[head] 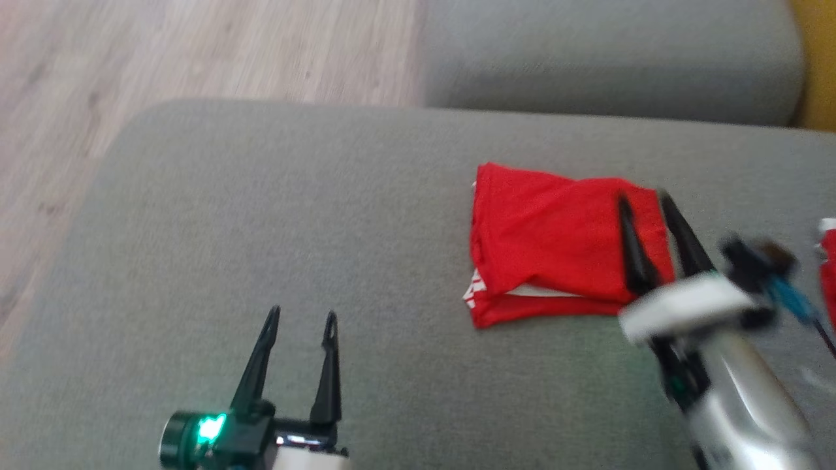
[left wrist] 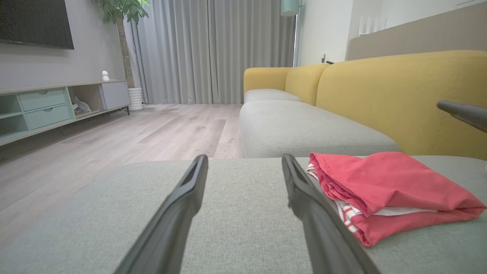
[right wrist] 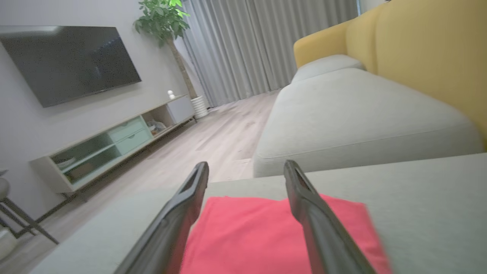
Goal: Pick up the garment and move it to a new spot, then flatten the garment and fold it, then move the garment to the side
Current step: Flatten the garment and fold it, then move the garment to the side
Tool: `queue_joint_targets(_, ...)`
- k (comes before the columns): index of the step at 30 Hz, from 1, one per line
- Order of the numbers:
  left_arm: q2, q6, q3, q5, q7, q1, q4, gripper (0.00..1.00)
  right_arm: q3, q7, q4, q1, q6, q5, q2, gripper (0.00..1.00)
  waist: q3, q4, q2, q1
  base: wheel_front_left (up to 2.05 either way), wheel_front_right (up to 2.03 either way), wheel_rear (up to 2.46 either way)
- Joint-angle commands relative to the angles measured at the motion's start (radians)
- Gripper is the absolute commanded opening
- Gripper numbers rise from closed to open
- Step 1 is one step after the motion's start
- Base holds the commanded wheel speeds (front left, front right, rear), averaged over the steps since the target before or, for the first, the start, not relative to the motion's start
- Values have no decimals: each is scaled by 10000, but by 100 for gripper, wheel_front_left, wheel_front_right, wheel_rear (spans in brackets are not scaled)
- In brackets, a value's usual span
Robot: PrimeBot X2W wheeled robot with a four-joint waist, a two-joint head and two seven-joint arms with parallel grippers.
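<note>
- So, the garment (head: 555, 248) is a red piece folded into a rough rectangle. It lies flat on the grey seat cushion (head: 261, 215), toward the robot's right side of it.
- From the left wrist view you can see the layers stacked up, with white and red-and-white striped fabric peeking out at the folded edge.
- The right gripper (head: 643, 197) sits over the right part of the garment, fingers pointing across the red cloth. They're spread well apart with nothing pinched between them, and the right wrist view shows flat red fabric below them. The head view is blurry there, so I can't tell if the tips touch the cloth.
- The left gripper (head: 302, 314) is over bare cushion, well apart from the garment. Its fingers are spread wide too, holding nothing.
- Another bit of red and white stuff (head: 828, 258) pokes in at the right edge of the head view, too cut off to identify.
- Past the cushion there's a second grey seat (head: 607, 59), a yellow sofa back (left wrist: 399, 95), wood floor (head: 196, 52), grey curtains (left wrist: 213, 49) and a wall TV (right wrist: 72, 61).
</note>
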Motion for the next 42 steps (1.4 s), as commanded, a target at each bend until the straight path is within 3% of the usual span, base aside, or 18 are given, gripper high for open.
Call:
queue_joint_targets(1,-67,-39,443,-94,-95,-150,-254,100,-69,-119,-456,388,-7,-242,-257,100,-458,-328,0,1,0,0,0)
queue_joint_targets(4,-73,-77,588,-183,-95,-48,-163,100,-436,-131,-1265,1338,-7,-1153,-672,100,-657,-526,0,1,0,0,0)
queue_joint_targets(10,-75,-171,825,-154,-95,192,163,100,-747,-135,-2761,3298,-7,-2284,-669,100,-1032,-821,0,1,0,0,0)
queue_joint_targets(16,-60,-157,1042,-10,-95,599,495,100,-770,-136,-3276,4627,-7,-2898,-169,100,-1440,-962,0,1,0,0,0)
queue_joint_targets(42,-104,-300,1384,176,-95,1070,824,100,-531,-137,-3300,4942,-7,-3185,87,100,-1846,-1220,0,1,0,0,0)
